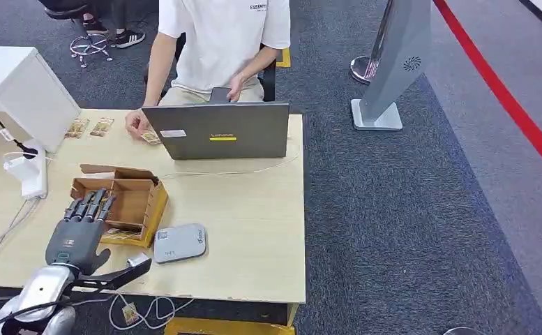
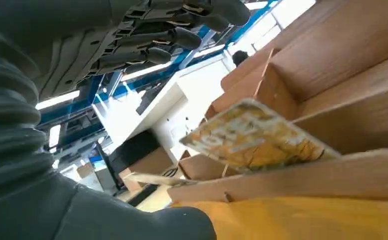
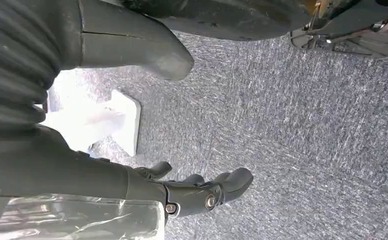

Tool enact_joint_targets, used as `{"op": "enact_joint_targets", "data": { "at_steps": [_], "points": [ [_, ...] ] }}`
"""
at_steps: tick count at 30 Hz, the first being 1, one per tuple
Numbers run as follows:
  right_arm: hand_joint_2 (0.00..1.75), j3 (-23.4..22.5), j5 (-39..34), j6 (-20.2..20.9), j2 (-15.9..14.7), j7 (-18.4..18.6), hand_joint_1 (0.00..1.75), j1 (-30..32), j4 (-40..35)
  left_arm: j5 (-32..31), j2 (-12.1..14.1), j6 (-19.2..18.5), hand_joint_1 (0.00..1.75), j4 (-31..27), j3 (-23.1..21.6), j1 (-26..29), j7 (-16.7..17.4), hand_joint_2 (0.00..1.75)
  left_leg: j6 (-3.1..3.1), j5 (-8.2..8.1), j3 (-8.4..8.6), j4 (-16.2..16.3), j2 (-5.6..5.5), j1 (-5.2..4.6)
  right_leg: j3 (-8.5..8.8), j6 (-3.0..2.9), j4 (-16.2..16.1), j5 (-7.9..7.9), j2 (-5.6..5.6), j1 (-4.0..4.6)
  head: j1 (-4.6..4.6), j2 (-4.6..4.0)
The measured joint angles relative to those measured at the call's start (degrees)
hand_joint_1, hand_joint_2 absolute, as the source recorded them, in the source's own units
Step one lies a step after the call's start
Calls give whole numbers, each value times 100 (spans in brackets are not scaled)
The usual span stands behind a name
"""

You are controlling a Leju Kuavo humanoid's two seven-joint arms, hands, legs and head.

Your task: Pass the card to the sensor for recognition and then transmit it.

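Observation:
A worn yellowish card leans inside the brown cardboard box, in its front compartment. My left hand hovers at the box's near left corner, fingers stretched over the rim and holding nothing. Up close, the left hand has its fingers above the card and its thumb below, neither touching it. The grey sensor pad lies flat just right of the box. My right hand hangs over grey carpet, its fingers loosely extended and empty.
A person sits behind the grey laptop at the table's far edge, one hand by loose cards. A white box and power strip stand at the left. A cable crosses the table. A grey kiosk stand is on the carpet.

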Motion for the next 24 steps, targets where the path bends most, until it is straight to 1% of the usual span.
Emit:
{"op": "enact_joint_targets", "data": {
  "at_steps": [9,18,24],
  "points": [
    [175,-15,39,-2,0,-2,0,-5,0,-116,-136,118,0,127,79,-24,-55,175,0,0,0,0,0,0,0,0,0,0,0,0,0,2],
    [175,-24,74,-2,0,-15,0,-7,2,-234,-265,551,0,153,77,-24,-217,175,0,0,0,0,0,0,0,0,0,0,0,0,0,0],
    [175,-26,74,-2,0,-22,0,-8,4,-234,-321,702,0,153,79,-24,-243,175,0,0,0,0,0,0,0,0,0,0,0,0,0,0]
  ]
}}
